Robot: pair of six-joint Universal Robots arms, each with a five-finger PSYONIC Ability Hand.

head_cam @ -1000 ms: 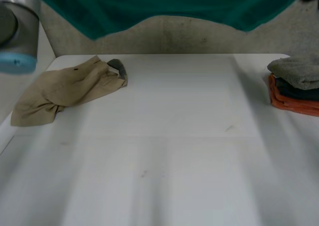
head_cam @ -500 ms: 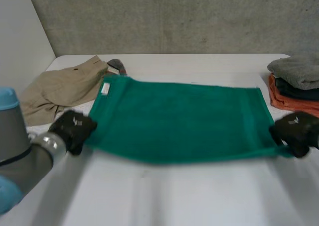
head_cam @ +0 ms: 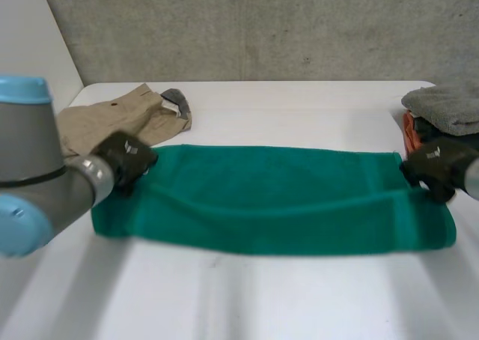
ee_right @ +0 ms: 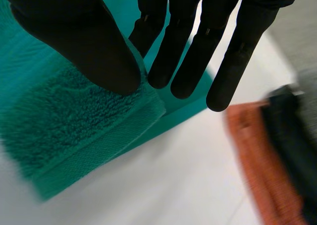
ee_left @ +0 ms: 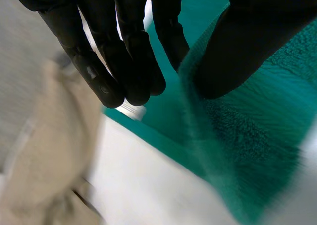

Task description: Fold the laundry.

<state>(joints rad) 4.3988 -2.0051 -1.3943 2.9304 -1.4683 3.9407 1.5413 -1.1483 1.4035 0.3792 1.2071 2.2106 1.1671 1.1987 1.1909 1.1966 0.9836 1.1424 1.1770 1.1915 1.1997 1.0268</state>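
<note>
While doubled, green towel pinched by left robot hand, right robot hand.

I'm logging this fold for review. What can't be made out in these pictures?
Stack of folded clothes: head view, cut off by the right edge, so its full extent is unknown.
Khaki garment: head view, its near part hidden behind the left arm.
Green towel: head view, held corners covered by the left hand and right hand; lower layer hidden by the upper.
</note>
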